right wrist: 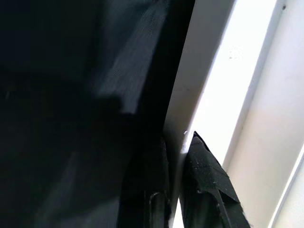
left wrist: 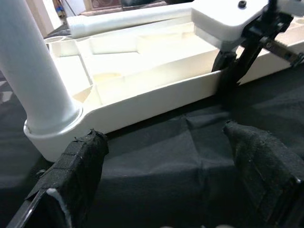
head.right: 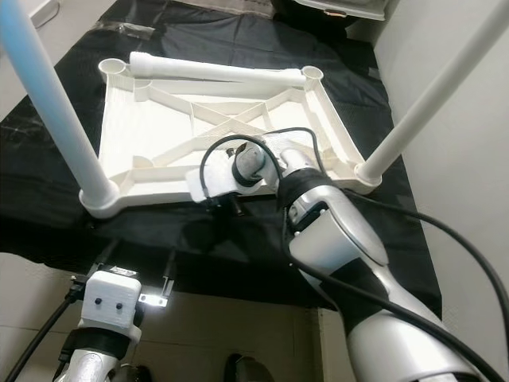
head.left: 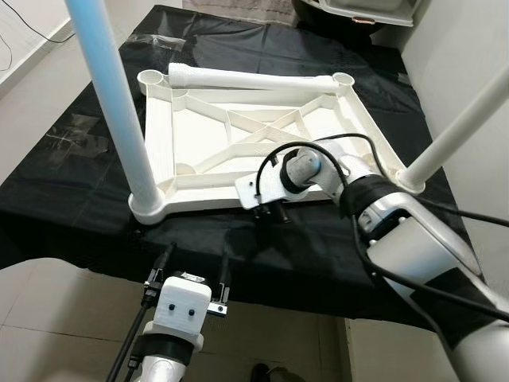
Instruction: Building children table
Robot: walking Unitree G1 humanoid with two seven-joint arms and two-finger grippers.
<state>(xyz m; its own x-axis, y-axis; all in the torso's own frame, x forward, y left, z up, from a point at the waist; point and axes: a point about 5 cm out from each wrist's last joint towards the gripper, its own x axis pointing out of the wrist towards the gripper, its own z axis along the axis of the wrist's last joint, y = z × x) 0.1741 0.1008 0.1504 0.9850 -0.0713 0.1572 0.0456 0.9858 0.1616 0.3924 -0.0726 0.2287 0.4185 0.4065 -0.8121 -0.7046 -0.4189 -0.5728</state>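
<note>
A white table top (head.left: 208,127) lies upside down on the black-covered work surface, its ribs facing up. One white leg (head.left: 111,87) stands in the near left corner socket, and another leg (head.left: 469,119) stands in the near right one. A third leg (head.left: 254,78) lies loose along the far rim. My right gripper (head.left: 270,211) is shut on the top's near rim (right wrist: 209,85), one finger on each side of it. My left gripper (head.left: 196,256) hangs open at the surface's front edge, just below the near left corner, its pads (left wrist: 80,161) holding nothing.
A black cloth (head.left: 71,167) covers the work surface, whose front edge drops to a tiled floor (head.left: 48,318). A white bin (head.left: 374,9) sits beyond the far edge. A pale wall (head.left: 477,40) runs close along the right side.
</note>
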